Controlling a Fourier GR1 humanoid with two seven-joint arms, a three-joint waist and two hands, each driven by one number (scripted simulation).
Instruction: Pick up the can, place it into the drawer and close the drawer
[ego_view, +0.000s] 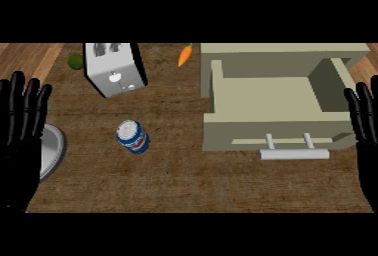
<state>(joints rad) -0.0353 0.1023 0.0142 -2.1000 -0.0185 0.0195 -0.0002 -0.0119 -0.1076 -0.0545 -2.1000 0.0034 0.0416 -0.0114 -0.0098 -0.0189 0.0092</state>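
A blue and white can (133, 136) stands upright on the brown counter, left of centre. To its right the beige drawer (221, 131) is pulled out, its inside bare, with a pale bar handle (294, 154) at the front. My left hand (22, 131) rests open at the left edge, fingers up, well away from the can. At the right edge my right hand (364, 118) rests open too, fingers up, just beside the drawer's right wall. Neither hand holds anything.
A silver toaster (114, 68) stands at the back, left of the drawer. Beside it lie a green lime (76, 61) and an orange carrot (184, 55). A grey round plate (52, 150) sits partly under my left hand.
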